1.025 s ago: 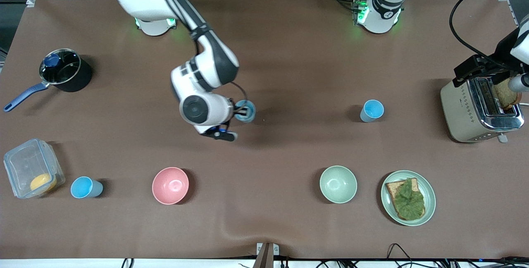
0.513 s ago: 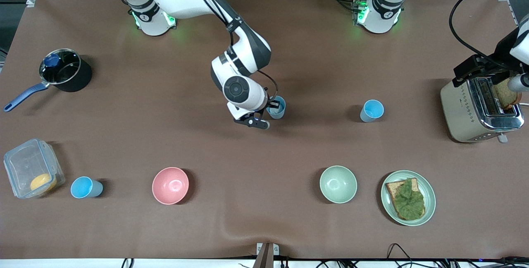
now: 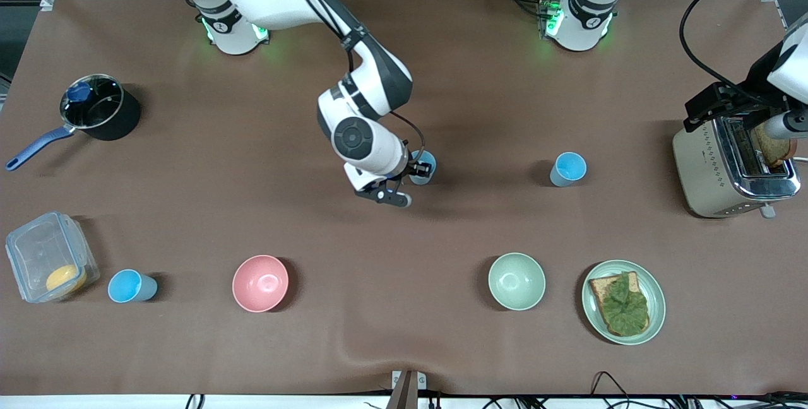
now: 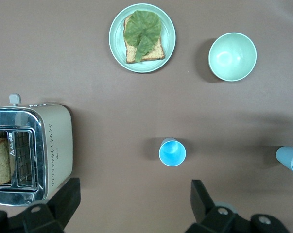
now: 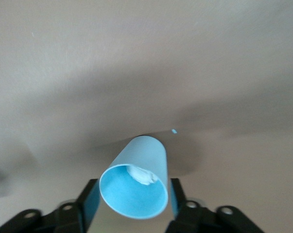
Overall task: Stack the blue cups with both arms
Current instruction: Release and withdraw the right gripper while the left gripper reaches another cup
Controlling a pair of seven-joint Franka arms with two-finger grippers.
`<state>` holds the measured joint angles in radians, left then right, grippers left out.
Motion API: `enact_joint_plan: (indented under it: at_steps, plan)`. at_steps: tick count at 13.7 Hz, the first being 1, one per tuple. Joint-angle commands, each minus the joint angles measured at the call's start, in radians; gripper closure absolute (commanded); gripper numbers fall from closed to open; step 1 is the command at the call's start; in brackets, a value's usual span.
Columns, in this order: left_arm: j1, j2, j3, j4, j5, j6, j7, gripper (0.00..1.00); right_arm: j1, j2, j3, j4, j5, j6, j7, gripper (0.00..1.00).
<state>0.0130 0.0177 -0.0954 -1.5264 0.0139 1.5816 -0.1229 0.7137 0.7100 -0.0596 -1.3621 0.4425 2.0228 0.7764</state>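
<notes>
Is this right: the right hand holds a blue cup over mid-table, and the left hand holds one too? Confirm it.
Not quite. The right hand is letting go of a blue cup over mid-table, and the left hand is open and holds nothing; the left wrist view shows its fingers spread above a standing cup.

I had the right arm [image 3: 353, 81] reaching down from the upper left of the frame to mid-table, its gripper [image 3: 413, 172] opening around a blue cup [image 3: 424, 165] near the centre. A second blue cup [image 3: 568, 168] stood upright to the right of centre, well apart from the first one. A third blue cup [image 3: 130, 286] sat at lower left, beside a clear container [image 3: 47, 256]. The left arm's open gripper showed over the toaster, at right, waiting.
</notes>
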Motion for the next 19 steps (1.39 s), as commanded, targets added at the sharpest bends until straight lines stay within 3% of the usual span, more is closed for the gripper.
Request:
enact_joint_plan:
  at_steps: [1,5,8,12,16,19]
  plan:
    - [-0.004,0.01,-0.001,0.012,0.018,-0.014,-0.003,0.0,-0.132,-0.064,0.009,0.046,0.016,-0.209,-0.017,0.0]
    - [-0.004,0.054,0.005,0.006,0.026,-0.017,-0.012,0.0,-0.325,-0.165,-0.02,0.041,-0.039,-0.481,-0.251,0.0]
    - [-0.022,0.105,0.003,-0.05,0.032,0.011,-0.006,0.0,-0.431,-0.236,-0.025,0.04,-0.233,-0.605,-0.363,0.0]
    - [-0.077,0.18,0.002,-0.135,0.029,0.118,-0.006,0.0,-0.549,-0.312,-0.026,0.023,-0.339,-0.665,-0.564,0.0]
    - [-0.137,0.174,-0.001,-0.392,-0.021,0.409,-0.044,0.0,-0.623,-0.527,-0.019,-0.167,-0.378,-0.541,-0.623,0.0]
    - [-0.157,0.174,-0.004,-0.587,-0.129,0.636,-0.081,0.0,-0.678,-0.624,-0.02,-0.196,-0.401,-0.504,-0.629,0.0]
